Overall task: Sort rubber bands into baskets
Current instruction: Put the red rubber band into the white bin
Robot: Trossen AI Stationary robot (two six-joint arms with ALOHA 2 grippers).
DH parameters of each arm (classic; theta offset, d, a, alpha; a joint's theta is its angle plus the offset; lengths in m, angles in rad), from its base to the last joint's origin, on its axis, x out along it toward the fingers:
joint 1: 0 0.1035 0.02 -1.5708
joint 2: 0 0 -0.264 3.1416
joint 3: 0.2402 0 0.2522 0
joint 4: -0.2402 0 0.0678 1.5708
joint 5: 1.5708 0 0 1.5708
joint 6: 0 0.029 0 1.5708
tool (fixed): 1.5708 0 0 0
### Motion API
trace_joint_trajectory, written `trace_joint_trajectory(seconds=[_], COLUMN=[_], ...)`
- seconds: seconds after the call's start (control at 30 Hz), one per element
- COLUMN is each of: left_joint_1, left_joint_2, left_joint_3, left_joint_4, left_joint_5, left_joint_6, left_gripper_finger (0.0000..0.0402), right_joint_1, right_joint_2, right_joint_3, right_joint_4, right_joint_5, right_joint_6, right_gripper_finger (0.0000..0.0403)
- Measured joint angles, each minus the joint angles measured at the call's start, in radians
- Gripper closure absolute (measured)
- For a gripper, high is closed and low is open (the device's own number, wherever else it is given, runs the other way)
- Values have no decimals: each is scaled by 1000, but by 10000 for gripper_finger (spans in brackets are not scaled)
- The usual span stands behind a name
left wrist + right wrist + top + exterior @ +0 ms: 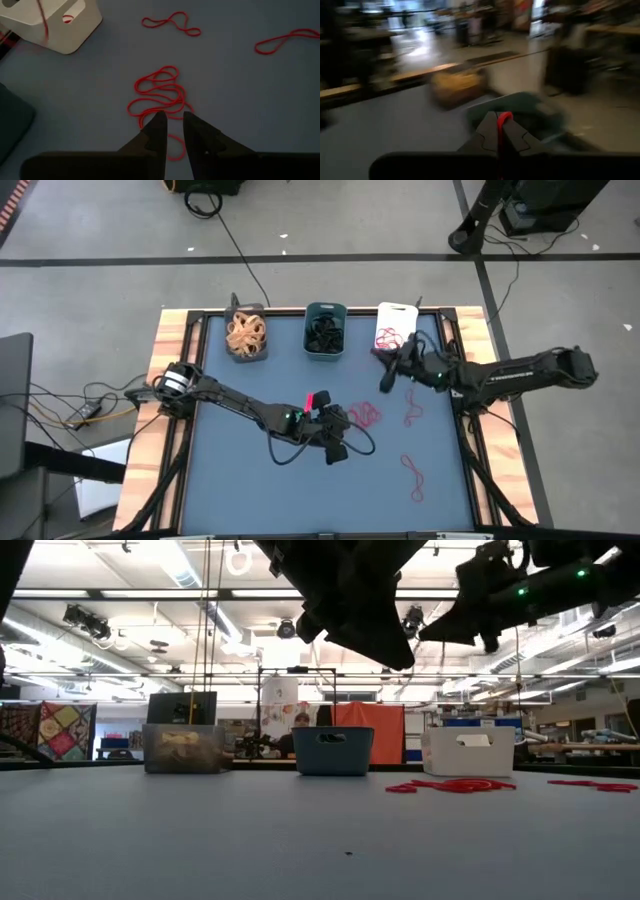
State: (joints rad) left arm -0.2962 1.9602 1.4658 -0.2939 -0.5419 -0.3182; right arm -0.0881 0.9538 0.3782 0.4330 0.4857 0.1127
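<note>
- High view: three baskets stand in a row along the far edge of the counter (250,490). The dark grey basket (246,335) holds tan bands, the teal basket (325,330) black ones, the white basket (397,330) red ones, so each colour seems to have its own bin.
- Loose red rubber bands lie on the counter: a tangled red heap (368,416) mid-table, one red band (412,409) just right of it, another stray band (413,478) nearer the front.
- The left gripper (338,432) hovers well above the counter beside the heap, placed to pick from it. The right gripper (388,372) hangs just in front of the white basket, likely carrying its load there.
- Low view: grey basket (184,749), teal basket (333,751) and white basket (468,752) stand apart in a line; red bands (450,785) lie flat before the white one. Both arms show only as dark shapes overhead.
- Left wrist view: the left gripper (172,120) has its fingers narrowly parted, nothing between them, tips right over the near edge of the red heap (159,97). Two single red bands (171,24) (285,41) lie well apart beyond it; a corner of the white basket (65,25) shows.
- Right wrist view: the right gripper (501,125) is pinched closed on a red band (504,118) looped up between its tips. Background blurred; a tan-filled basket (457,86) and the teal one (520,107) can be made out.
</note>
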Motion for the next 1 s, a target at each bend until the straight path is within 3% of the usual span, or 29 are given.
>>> trace_joint_trajectory(seconds=[0.37,0.67,1.0], left_joint_1=[0,0,7], left_joint_2=[0,0,42], left_joint_3=[0,0,0], left_joint_4=[12,11,40], left_joint_5=[0,0,-10], left_joint_6=[2,3,3], left_gripper_finger=[334,335,335], right_joint_1=[-220,-421,-486], right_joint_2=[-49,35,67], right_joint_3=[0,0,0], right_joint_4=[-82,-252,-272], right_joint_5=[206,142,3], right_joint_6=[-189,-40,16], right_gripper_finger=[400,380,259])
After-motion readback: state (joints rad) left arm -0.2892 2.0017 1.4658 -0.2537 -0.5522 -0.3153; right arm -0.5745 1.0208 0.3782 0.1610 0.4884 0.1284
